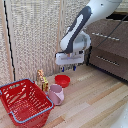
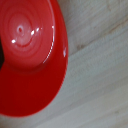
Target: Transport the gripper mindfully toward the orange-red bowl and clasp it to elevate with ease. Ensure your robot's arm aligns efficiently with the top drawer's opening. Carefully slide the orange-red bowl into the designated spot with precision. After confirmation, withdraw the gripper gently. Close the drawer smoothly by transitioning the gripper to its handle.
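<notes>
so the gripper (image 1: 71, 66) is hanging a little above the orange-red bowl (image 1: 62, 80), slightly toward the exterior view's right of it, not touching. honestly can't tell how wide the blue-tipped fingers (image 1: 75, 68) are spread, they're just small blurry nubs under the white hand, and the wrist view doesn't show them at all. nothing is held as far as i can see.

the left half of the wrist view is mostly filled by the bowl (image 2: 27, 55), glossy with ring-like ridges inside and a couple of light glints, sitting on pale wood boards.

going up from the hand, the robot's arm (image 1: 80, 27) leans in from the upper right of the exterior view, fat white segments with a dark joint band.

the bowl is sitting on the wooden floor (image 1: 95, 100), out in the open. just beside it toward the exterior view's left is a pink mug (image 1: 55, 94), and a small yellowish-brown item (image 1: 42, 79) i can't make out stands behind the mug. further left is a big red wire-mesh basket (image 1: 24, 102).

the drawers are well apart from the bowl, on the exterior view's right: the top drawer (image 1: 107, 35) with its silver handle (image 1: 106, 36), and a lower drawer (image 1: 107, 62) below with a similar bar.
</notes>
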